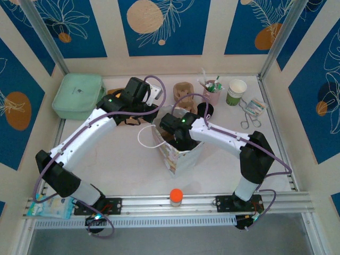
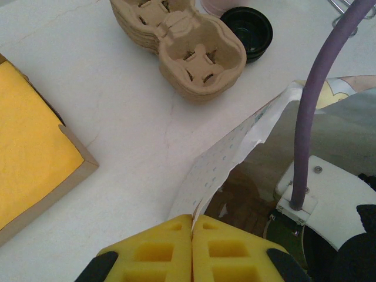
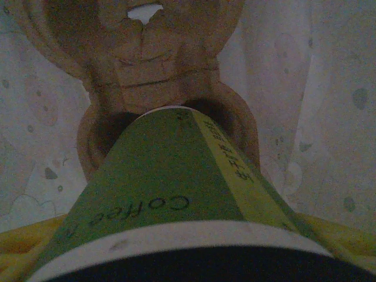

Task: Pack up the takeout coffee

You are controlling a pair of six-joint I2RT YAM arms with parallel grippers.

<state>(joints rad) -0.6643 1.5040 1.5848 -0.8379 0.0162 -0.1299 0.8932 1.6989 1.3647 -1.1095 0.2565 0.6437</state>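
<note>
Gripping with its yellow fingers spread wide, the right gripper holds the takeout coffee at the lidded end. The cup's base is pointed at a socket of the pulp carrier inside the paper bag. Whether the base is already seated cannot be told. The left gripper is closed flat on the bag's white rim, so the mouth is held open. The step in hand is judged to be the seating of the cup in the carrier. For the next move, a slow and straight descent is called for. The fingers should be released only when the base is lodged.
</note>
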